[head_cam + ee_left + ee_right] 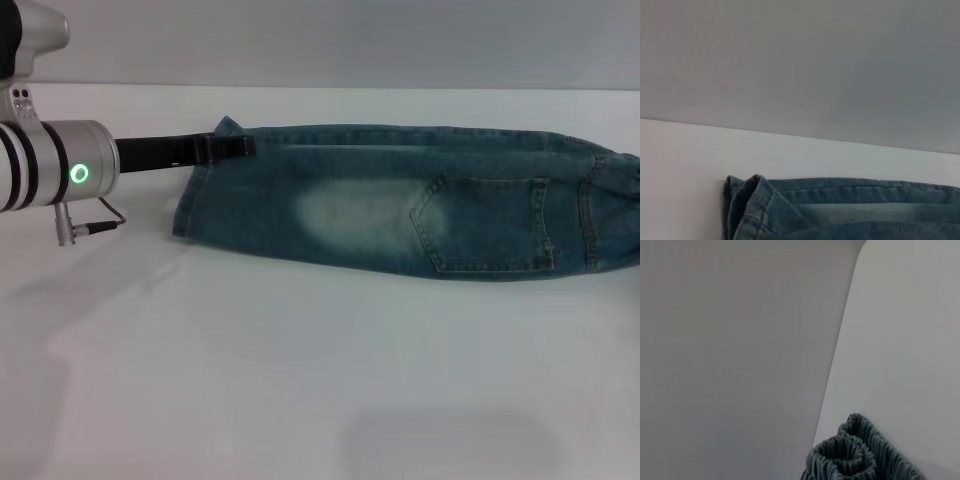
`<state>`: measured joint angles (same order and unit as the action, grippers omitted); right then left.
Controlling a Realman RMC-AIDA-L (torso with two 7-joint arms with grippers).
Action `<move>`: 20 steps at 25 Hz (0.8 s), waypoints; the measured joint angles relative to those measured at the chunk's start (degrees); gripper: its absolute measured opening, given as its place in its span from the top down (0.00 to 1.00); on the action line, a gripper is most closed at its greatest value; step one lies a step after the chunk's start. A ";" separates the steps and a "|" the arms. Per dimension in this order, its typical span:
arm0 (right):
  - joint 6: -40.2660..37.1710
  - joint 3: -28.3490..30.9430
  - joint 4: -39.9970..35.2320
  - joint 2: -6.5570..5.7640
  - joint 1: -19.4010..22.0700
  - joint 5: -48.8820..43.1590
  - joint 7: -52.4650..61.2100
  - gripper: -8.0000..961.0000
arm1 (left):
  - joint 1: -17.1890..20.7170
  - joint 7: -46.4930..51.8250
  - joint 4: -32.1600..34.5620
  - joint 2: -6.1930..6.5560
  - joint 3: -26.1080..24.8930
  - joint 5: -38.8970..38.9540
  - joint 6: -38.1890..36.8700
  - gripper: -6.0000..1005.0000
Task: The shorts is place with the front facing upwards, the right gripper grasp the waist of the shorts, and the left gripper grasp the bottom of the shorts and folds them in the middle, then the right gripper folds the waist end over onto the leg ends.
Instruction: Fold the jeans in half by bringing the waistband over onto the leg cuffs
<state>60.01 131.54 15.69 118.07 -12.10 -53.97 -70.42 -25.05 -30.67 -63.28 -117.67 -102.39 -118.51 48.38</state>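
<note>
Although already folded lengthwise, the shorts (400, 205) lay limp across the white table (300, 380), soft but weighty denim. At their far hem corner, the left gripper (225, 147) pinched the bottom of the shorts (190, 200), a sound hold.

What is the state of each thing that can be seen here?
shorts: folded lengthwise, lying flat on the table.
leg ends: far corner lifted and pinched.
waist of the shorts: bunched, puckered.
left gripper: shut on the leg ends' far corner.
right gripper: not in view.
</note>
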 joint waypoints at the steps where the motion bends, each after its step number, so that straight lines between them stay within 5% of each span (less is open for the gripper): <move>1: -0.08 -0.02 0.00 -0.09 -0.19 0.00 0.08 0.35 | 0.00 0.00 0.00 -0.01 0.00 0.01 0.03 0.24; 20: -3.27 -0.68 -1.12 -1.75 -4.10 -3.11 4.11 0.38 | -0.46 -0.31 0.42 -0.01 0.00 0.03 0.14 0.24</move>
<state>56.74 130.85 14.58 116.32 -16.21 -57.08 -66.31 -25.50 -30.98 -62.86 -117.68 -102.39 -118.48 48.52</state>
